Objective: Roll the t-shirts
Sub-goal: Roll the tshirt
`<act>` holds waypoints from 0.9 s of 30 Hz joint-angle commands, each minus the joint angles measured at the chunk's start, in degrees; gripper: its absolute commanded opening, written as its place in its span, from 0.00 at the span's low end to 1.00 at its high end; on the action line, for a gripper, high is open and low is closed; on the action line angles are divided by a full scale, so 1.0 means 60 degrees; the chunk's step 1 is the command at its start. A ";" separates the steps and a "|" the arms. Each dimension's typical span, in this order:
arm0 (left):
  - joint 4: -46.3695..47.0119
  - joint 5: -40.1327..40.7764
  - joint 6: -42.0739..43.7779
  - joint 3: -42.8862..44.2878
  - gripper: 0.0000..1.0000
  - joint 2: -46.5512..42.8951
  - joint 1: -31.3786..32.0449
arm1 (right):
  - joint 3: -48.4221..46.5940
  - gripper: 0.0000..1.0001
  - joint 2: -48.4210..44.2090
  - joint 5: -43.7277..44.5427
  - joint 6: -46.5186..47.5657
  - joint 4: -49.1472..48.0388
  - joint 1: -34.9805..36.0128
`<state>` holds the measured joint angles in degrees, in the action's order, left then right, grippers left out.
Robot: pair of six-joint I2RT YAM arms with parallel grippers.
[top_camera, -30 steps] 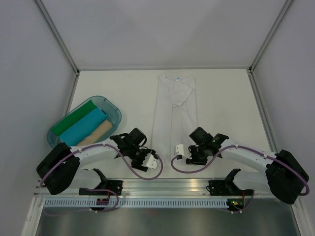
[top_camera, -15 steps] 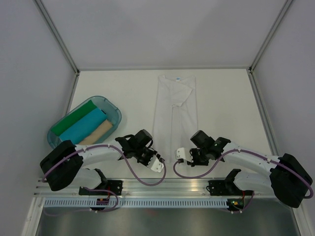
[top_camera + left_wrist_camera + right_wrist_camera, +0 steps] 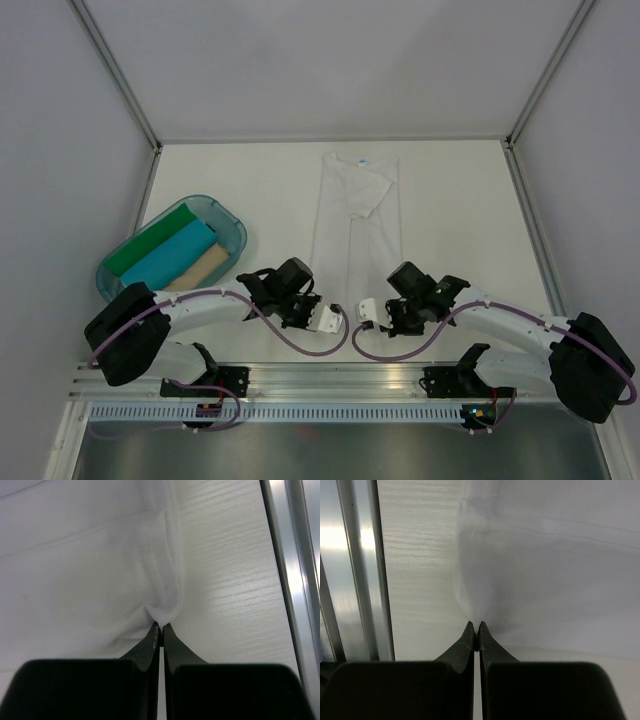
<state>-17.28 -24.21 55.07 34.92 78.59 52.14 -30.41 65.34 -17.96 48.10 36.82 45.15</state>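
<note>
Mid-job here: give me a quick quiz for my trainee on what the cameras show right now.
1. True or false: the left gripper and the right gripper are both shut on the near hem of the white t-shirt.
2. How many rolls lie in the teal tub? A) two B) three C) five
3. Fill in: the shirt's blue neck label lies at the end ___ from the arms.
Key: 1 true; 2 B; 3 farthest.
</note>
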 commanded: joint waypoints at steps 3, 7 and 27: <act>-0.0270 -0.0476 -0.2263 0.1005 0.02 0.0290 -0.0778 | -0.1053 0.00 0.0315 -0.1223 0.0130 0.0338 -0.0726; -0.0620 -0.1194 -0.2688 0.1431 0.02 0.0539 -0.1540 | -0.1405 0.00 0.0711 -0.1621 0.0040 0.0543 -0.1137; -0.3492 -0.2733 -0.4254 0.3217 0.02 0.1710 -0.2083 | -0.2270 0.00 0.1810 -0.2558 -0.0412 0.0591 -0.2075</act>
<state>-34.52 -38.15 33.78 50.63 86.85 39.20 -43.57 77.30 -28.88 46.06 43.35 32.84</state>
